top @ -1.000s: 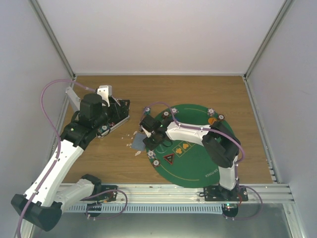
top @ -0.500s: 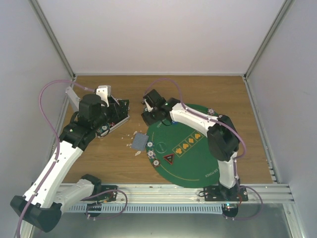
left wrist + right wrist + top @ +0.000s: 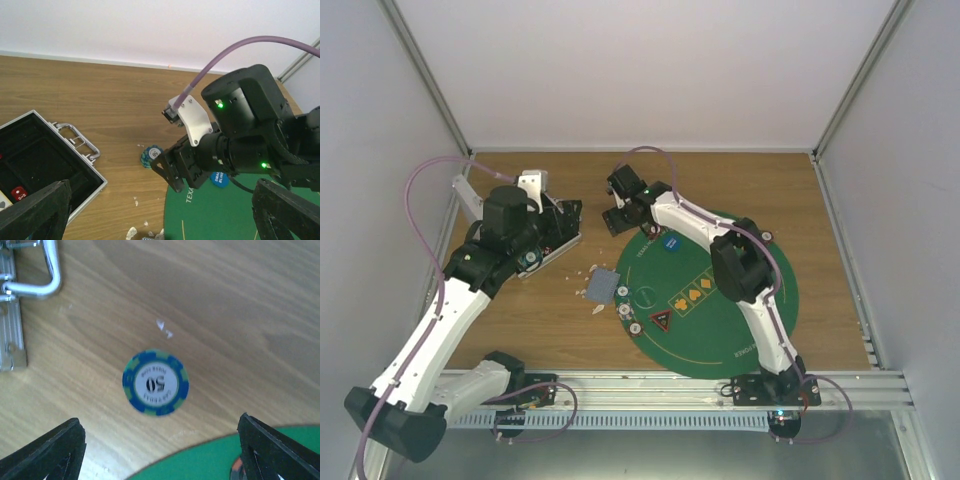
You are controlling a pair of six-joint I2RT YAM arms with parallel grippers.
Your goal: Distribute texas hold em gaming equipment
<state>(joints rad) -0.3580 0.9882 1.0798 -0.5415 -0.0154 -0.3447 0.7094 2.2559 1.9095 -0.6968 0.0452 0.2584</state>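
Right wrist view: a striped poker chip [image 3: 155, 382] marked 50 is seen flat on the wooden surface [image 3: 250, 300], just off the green mat [image 3: 200, 460]. The right gripper [image 3: 159, 422] is poised above it, fingers spread, grasping nothing. The left gripper [image 3: 160, 200] (near the silver case [image 3: 85, 172]) is also released and empty. With other chips [image 3: 635, 327] and marker tokens [image 3: 670, 242] placed on the mat and a card stack [image 3: 603, 286] undealt beside it, distribution is judged partly done.

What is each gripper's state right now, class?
Left gripper: open, holding nothing.
Right gripper: open, empty; blue chip lying free beneath it.
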